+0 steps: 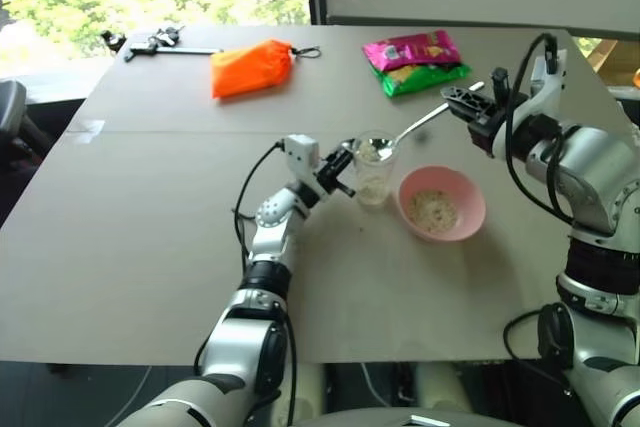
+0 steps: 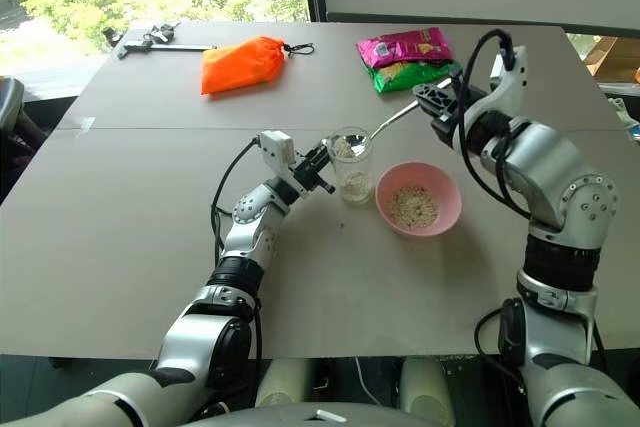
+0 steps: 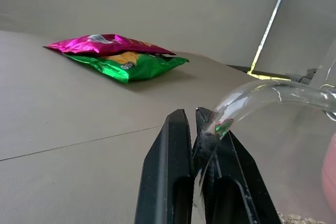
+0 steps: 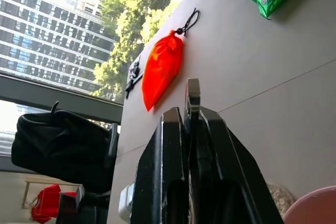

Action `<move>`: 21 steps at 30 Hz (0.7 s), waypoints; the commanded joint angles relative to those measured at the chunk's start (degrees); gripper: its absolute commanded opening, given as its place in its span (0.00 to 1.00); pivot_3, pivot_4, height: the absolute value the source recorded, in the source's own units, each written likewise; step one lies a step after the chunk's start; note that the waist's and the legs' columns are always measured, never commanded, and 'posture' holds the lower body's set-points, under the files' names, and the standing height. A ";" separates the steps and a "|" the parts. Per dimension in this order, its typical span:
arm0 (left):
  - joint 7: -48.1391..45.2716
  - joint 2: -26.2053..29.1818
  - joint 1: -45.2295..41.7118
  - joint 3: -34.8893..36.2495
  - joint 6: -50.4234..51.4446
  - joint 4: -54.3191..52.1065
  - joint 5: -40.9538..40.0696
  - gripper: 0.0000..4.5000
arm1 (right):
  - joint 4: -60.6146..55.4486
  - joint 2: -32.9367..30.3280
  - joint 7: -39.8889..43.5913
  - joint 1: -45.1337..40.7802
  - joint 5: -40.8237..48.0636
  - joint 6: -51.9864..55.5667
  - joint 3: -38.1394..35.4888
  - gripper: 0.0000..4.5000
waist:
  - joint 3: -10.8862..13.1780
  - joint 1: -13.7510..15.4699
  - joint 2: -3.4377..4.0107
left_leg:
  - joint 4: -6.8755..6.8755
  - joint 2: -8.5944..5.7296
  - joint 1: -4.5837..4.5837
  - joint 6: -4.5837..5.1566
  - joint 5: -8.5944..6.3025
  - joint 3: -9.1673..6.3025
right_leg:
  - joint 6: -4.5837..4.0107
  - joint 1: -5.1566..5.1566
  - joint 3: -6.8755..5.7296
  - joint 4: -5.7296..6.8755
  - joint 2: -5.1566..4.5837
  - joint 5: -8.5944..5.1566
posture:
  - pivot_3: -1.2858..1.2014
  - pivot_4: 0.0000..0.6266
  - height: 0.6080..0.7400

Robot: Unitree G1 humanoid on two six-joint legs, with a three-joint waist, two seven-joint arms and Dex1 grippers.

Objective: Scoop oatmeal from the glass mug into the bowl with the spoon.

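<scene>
**Scooping under way, mug not yet empty**

The bowl [image 1: 442, 204], at the mug's four o'clock, already holds oatmeal [image 1: 433, 210]. The glass mug [image 1: 375, 169] keeps some. Left gripper [image 1: 343, 169] pinches its handle; right gripper [image 1: 470, 107] clamps the spoon [image 1: 400, 133], loaded over the mug.

Beside the right gripper [image 4: 190, 129], the bowl [image 4: 315, 205] is cut off at the corner — the spoon's [image 4: 193, 94] scoop hidden behind its fingers.

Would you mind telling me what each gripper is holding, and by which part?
The left gripper pinches the glass mug by its handle side; the right gripper clamps the spoon at its handle end.
</scene>
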 commanded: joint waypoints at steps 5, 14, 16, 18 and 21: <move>-0.71 -0.08 -0.15 0.01 -1.08 -1.32 -0.55 0.02 | -2.92 -1.53 6.42 2.01 1.09 -3.34 -1.01 0.00 | 0.00 -0.01 0.00 | 0.00 0.00 0.00 0.00 0.00 0.00 | 0.00 0.00 0.00 0.00 0.00 0.00 | 0.52 0.24 0.66; -0.90 0.12 -1.26 0.09 -1.11 -0.41 -0.41 0.02 | -3.44 -2.32 14.49 4.33 -2.21 -4.11 -0.57 0.00 | 0.00 0.00 0.00 | -0.01 0.00 0.00 0.00 0.00 0.00 | 0.00 0.00 0.00 0.00 0.01 0.00 | 0.52 0.24 0.66; -0.93 0.15 -1.42 0.13 -1.12 -0.30 -0.44 0.02 | -3.55 -2.09 15.50 4.61 -2.85 -4.52 -0.40 0.00 | 0.00 -0.01 0.00 | 0.00 0.00 0.00 0.00 0.00 0.01 | 0.00 0.00 0.00 -0.01 0.01 0.00 | 0.52 0.24 0.66; -0.90 0.12 -1.56 0.14 -1.18 -0.17 -0.43 0.02 | -3.68 -2.36 16.42 4.92 -4.02 -4.29 0.18 0.00 | 0.00 -0.01 0.00 | 0.00 0.00 0.01 0.00 0.00 0.00 | 0.00 0.00 0.00 0.00 0.01 0.00 | 0.52 0.24 0.66; -0.84 0.03 -1.81 0.16 -1.33 0.13 -0.41 0.02 | -3.86 -2.24 17.08 5.02 -4.98 -4.41 0.67 0.00 | 0.00 0.00 -0.01 | 0.00 0.00 0.01 0.00 0.00 0.00 | 0.00 0.00 0.00 0.00 0.01 0.00 | 0.52 0.24 0.66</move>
